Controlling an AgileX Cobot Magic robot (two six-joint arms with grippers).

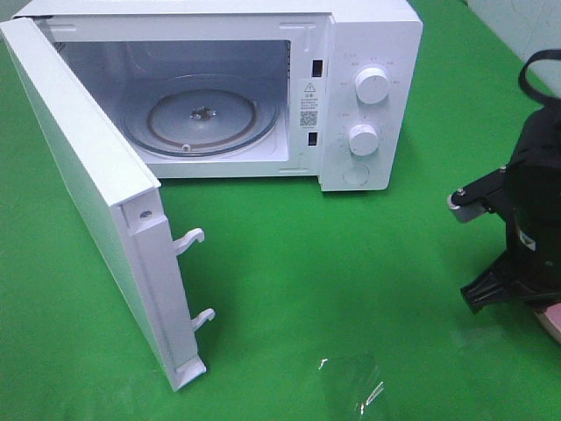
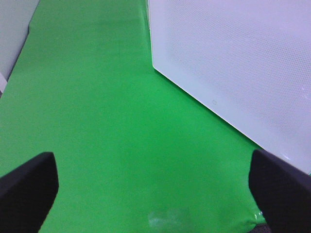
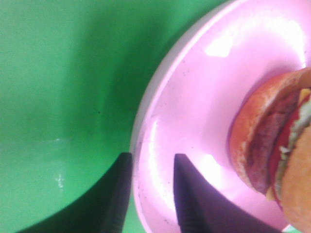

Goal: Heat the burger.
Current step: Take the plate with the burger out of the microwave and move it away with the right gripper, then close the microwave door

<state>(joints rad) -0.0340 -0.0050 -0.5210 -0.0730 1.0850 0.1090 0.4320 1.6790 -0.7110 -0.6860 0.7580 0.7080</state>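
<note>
Lab tabletop, green cloth (image 1: 351,263), microwave (image 1: 368,53)

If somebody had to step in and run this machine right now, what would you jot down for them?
Left pincer: open, empty, over the green mat beside the microwave door.
Right pincer: fingers either side of the pink plate rim; grip not clear.
Burger: on the plate, at the table's right edge.
Done: microwave open, turntable bare.
Left: carry the plate inside, shut the door, start heating.
</note>
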